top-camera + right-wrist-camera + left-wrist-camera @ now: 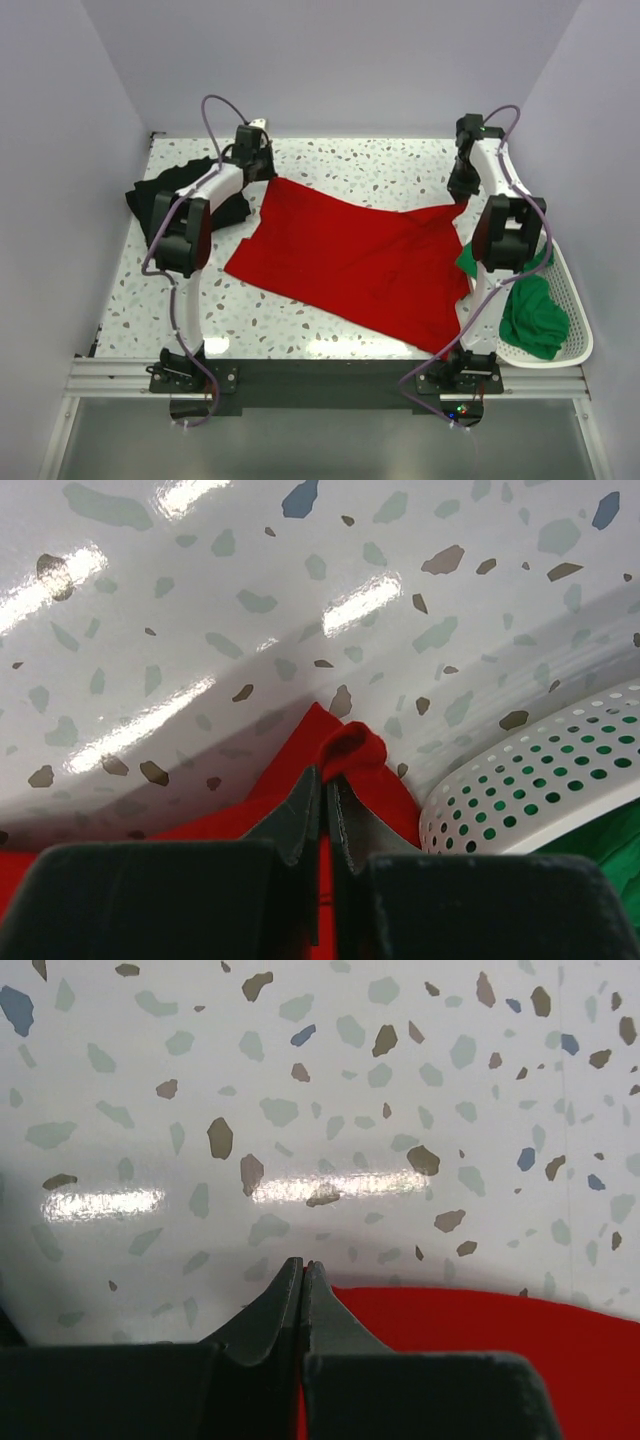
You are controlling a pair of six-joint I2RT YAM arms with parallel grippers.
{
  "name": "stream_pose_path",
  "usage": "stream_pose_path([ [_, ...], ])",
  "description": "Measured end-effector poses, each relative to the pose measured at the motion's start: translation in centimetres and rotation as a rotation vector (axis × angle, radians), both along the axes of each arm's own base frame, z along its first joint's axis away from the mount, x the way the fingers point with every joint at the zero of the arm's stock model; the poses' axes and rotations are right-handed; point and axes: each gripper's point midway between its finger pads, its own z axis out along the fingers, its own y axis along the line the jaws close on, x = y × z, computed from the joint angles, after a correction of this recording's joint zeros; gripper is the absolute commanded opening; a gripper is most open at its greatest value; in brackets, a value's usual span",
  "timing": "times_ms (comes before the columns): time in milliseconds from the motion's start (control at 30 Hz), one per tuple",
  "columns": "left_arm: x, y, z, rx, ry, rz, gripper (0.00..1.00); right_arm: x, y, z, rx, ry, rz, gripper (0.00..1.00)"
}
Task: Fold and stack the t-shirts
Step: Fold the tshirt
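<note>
The red t-shirt (355,255) lies spread across the middle of the table. My left gripper (262,172) is shut on its far left corner; in the left wrist view (303,1265) red cloth (480,1340) shows between and beside the jaws. My right gripper (462,198) is shut on its far right corner; a red fold (352,750) bulges from the tips (326,776). The black t-shirt (160,195) lies crumpled at the far left, partly under my left arm. The green t-shirt (532,315) lies in the basket.
The white perforated basket (570,330) stands at the right edge of the table, near my right arm, and shows in the right wrist view (520,790). The terrazzo table (380,160) ends at walls at the back and sides.
</note>
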Motion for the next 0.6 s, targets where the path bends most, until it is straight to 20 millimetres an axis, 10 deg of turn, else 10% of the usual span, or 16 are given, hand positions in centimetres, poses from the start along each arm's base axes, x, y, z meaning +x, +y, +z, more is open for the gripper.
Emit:
stream_pose_path([
  [267,-1.3,-0.1,2.3,-0.024,-0.041,-0.018,0.00,-2.0,1.1,0.8,0.055,0.023,0.019,0.00],
  [600,-4.8,1.2,0.9,0.014,0.008,-0.016,0.00,-10.8,3.6,5.0,0.162,0.020,0.048,0.00],
])
